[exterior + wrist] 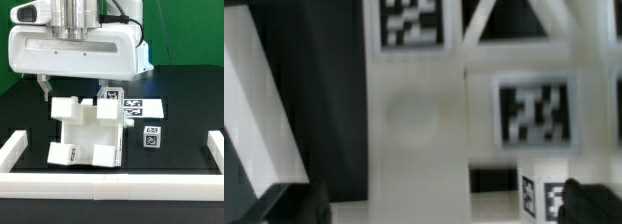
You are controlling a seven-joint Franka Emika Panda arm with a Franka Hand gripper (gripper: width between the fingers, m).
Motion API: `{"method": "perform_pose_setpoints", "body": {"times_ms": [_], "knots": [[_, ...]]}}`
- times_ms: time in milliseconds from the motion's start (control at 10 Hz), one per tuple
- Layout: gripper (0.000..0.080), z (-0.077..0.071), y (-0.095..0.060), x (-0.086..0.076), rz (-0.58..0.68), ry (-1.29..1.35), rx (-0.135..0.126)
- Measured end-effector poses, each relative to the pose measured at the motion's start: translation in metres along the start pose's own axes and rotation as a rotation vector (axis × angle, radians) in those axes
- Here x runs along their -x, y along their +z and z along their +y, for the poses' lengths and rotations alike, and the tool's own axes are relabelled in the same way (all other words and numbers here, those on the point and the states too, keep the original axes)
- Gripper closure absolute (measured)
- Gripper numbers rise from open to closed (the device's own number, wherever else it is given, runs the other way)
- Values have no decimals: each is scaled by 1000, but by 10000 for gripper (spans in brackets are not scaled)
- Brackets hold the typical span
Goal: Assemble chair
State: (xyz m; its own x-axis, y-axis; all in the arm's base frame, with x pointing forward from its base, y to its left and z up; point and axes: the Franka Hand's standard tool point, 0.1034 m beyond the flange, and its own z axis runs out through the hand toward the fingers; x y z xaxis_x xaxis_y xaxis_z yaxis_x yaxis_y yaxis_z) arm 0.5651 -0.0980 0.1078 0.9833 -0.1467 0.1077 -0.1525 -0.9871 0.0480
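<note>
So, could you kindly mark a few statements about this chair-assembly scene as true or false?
1. The pincer hangs open above the chair. True.
2. The pincer grips a chair piece. False: its jaws stand apart with nothing between them.
3. A small tagged white cube sits on the exterior view's right of the chair. True.
4. The marker board lies in front of the chair, near the border bar. False: it lies behind the chair.
5. The tabletop is black. True.
</note>
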Motion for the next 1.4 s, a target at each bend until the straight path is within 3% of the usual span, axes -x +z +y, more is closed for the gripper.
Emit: {"method": "perform_pose_setpoints", "body": {"times_ms": [300, 600, 700, 800, 1100, 1400], "knots": [[151, -18, -29, -12, 38, 13, -17], [151, -16, -25, -10, 31, 7, -14], [151, -16, -32, -17, 1, 10, -26], [151, -14, -35, -32, 15, 10, -19], [151, -19, -34, -49, 23, -1, -8], [151, -23, -17, -48, 36, 2, 9]]}}
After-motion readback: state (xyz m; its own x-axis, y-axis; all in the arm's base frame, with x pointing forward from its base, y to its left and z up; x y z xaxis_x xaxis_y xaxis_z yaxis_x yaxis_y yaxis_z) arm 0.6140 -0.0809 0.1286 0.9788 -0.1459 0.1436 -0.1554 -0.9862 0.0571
